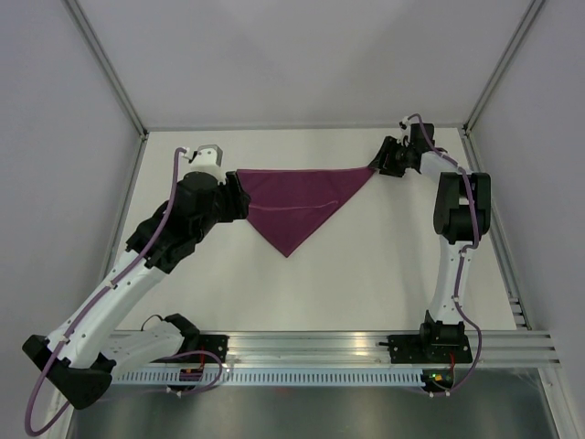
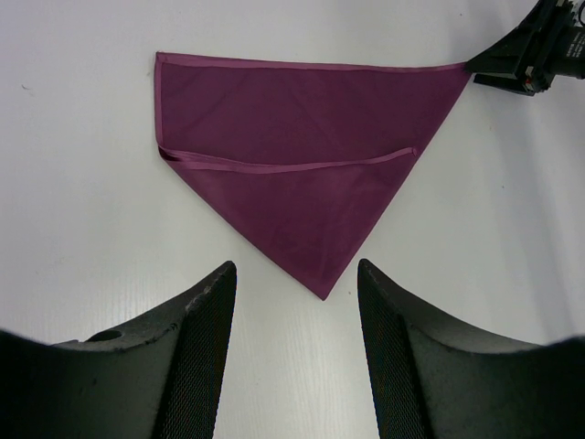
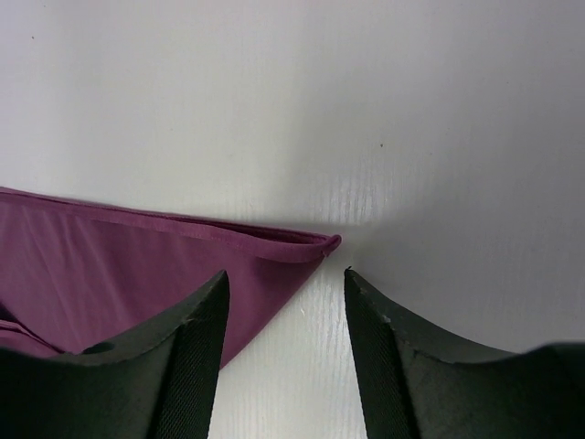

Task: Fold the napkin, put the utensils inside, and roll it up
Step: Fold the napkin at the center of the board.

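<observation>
Napkin (image 1: 297,206) lies flat on the desk (image 1: 366,283), folded to a triangle. Its long edge runs along the far edge of the desk and its tip points toward the near edge. A second hem (image 2: 292,165) crosses the middle, so the layers do not match exactly.

Left gripper (image 2: 294,274): jaws apart, nothing between them, hovering high above the desk near the napkin's left corner. Right gripper (image 3: 285,274): jaws apart too, empty, with the napkin's right corner just ahead of its fingertips and not pinched.

No cutlery in view on any camera.

Risks as I judge them:
- The cloth is thin and matte. A pinch at the right corner could catch only the top layer and peel the fold open.
- A pull from one corner alone could drag the whole triangle across the smooth desk instead of folding it.
- The mismatched layers would probably roll up crooked.
- The napkin sits close to the far edge, leaving little room to roll away from the arms.
- The source of the cutlery is unknown, and a reach for it might brush the cloth.
</observation>
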`<act>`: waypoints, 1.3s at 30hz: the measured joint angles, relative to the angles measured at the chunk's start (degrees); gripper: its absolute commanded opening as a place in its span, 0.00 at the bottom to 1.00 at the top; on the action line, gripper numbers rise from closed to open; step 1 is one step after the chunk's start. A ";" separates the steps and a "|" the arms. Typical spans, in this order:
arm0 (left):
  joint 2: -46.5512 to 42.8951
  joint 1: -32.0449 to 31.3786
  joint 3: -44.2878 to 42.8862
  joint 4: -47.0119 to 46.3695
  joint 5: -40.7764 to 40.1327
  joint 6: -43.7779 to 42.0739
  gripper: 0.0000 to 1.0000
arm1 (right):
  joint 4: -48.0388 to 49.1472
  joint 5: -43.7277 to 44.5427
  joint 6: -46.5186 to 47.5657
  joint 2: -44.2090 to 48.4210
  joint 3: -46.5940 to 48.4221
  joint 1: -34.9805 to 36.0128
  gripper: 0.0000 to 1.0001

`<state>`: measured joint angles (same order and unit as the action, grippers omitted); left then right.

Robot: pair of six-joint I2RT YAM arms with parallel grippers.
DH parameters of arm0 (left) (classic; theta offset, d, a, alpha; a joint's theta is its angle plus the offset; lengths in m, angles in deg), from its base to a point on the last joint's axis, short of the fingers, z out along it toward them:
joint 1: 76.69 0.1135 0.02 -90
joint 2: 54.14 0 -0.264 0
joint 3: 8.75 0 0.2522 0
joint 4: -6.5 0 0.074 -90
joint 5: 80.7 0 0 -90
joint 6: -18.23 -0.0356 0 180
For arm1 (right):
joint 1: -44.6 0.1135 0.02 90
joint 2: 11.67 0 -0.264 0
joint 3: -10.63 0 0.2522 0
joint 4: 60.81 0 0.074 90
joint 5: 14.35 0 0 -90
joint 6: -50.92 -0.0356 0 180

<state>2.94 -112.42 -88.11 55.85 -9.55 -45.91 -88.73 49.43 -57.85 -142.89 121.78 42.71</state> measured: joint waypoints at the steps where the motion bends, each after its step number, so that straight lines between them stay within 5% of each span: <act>1: 0.00 0.00 0.00 -0.02 0.02 0.00 0.61 | 0.13 -0.07 -0.37 -0.31 0.26 0.00 0.57; 20: 0.00 0.00 0.39 -0.17 0.02 0.02 0.61 | 3.02 -1.22 -3.48 -2.60 0.85 0.00 0.16; 39: -0.02 0.00 1.33 -0.26 1.01 0.02 0.61 | 12.37 -2.16 1.29 10.73 -12.90 4.04 0.13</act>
<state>2.92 -112.42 -86.78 55.59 -8.55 -45.88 -76.36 47.26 -56.56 -132.16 108.88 46.75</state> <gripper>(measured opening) 0.606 0.132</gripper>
